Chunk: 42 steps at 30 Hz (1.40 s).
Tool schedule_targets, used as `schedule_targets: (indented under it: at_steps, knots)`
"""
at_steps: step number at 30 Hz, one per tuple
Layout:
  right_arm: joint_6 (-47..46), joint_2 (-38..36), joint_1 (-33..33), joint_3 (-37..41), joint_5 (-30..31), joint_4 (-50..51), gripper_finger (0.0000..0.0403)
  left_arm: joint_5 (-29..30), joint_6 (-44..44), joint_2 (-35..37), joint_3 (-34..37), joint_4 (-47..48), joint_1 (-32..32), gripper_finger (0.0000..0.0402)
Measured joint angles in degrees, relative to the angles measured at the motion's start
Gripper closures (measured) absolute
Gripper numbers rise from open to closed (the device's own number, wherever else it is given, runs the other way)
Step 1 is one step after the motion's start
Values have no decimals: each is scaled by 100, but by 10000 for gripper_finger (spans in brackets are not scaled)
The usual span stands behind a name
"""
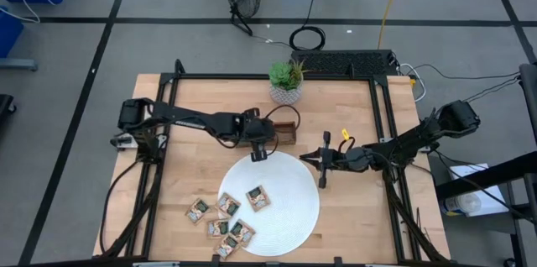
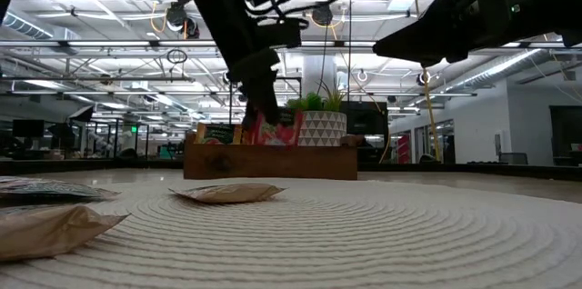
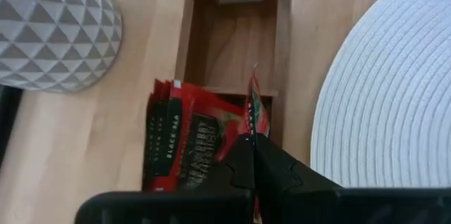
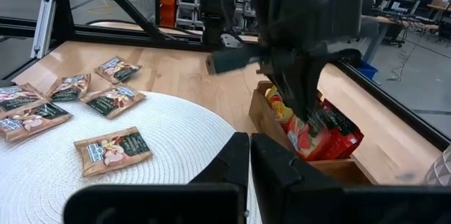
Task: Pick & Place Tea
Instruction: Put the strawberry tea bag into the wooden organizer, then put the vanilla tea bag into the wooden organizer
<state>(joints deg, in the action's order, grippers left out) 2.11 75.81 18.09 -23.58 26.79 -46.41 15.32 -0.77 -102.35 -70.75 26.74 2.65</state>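
Left gripper [image 3: 251, 155] pinched shut on flat red tea sachet [image 3: 256, 111], directly above brown wooden compartment tray [image 3: 236, 37], likely pulling it out from among other red sachets. Tan sachets [image 1: 258, 197] wait on and beside white woven round plate [image 1: 289, 217] near tray. Right gripper [image 1: 323, 169] shut, empty, idle beside tray.

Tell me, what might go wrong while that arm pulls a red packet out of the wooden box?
The left gripper pinches only one edge of the red sachet, so it could slip free. The other red sachets stand packed right beside it in the tray and might get dragged out too.
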Motion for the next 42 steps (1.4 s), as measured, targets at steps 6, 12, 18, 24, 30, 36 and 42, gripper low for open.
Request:
schedule_targets:
  at_steps: [6,12,18,24,30,36,42]
  knots:
    - [-9,0,0,3,0,-4,394,-3,55,-277,-8,29,40,401]
    - [-13,0,0,3,-2,0,394,-17,190,-307,-8,124,38,400]
    - [-13,0,0,3,-2,-2,394,-23,284,-307,-8,130,-5,380]
    - [-7,0,0,3,-4,-1,394,25,302,-292,-5,138,-95,349]
    - [2,0,0,3,-4,0,394,406,433,-265,-3,175,-186,286]
    - [7,0,0,3,-7,0,394,407,430,-109,6,222,-269,225]
    - [7,0,0,3,-7,-1,394,425,430,489,3,154,-416,192]
